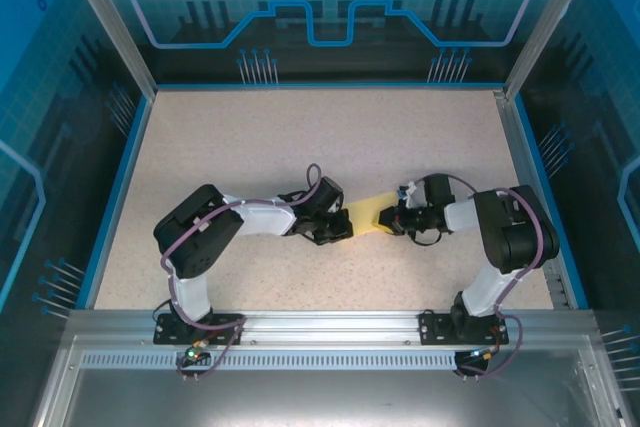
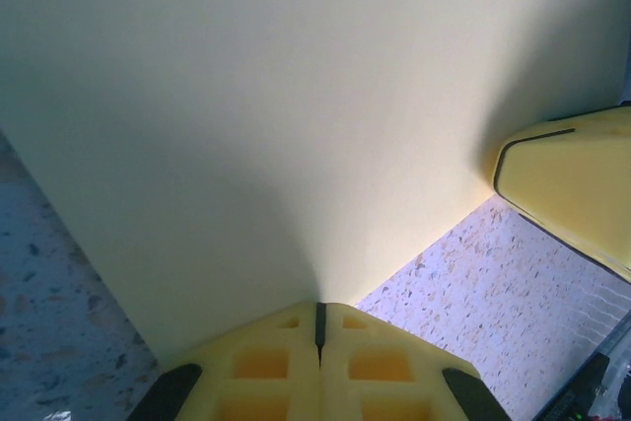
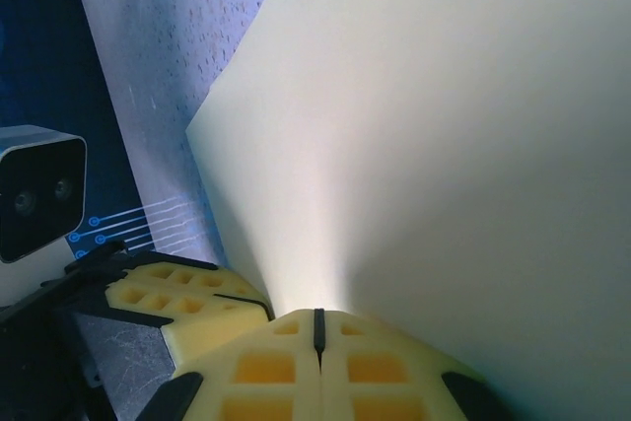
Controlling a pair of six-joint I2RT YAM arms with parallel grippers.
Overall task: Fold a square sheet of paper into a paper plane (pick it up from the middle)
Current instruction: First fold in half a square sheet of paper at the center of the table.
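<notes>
**Both pincers pinch the yellow sheet**

Top view: the square sheet of paper point(image 1: 367, 213) lies between the left pincer point(image 1: 343, 226) and the right pincer point(image 1: 388, 219), over the desk point(image 1: 300, 137). The grip itself is perhaps too small to judge here.

Left wrist view: the left pincer is pressed together on the sheet's edge, and the sheet spreads ahead of it.

Right wrist view: the right pincer pinches the sheet's edge in the same way.

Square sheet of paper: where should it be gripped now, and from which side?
Grip the square sheet of paper by its outer margin, coming in from the sides. It is a thin sheet, so only its margin fits in a pinch. The left end effector and right end effector are shut on it from opposite sides; those holds look right.
</notes>
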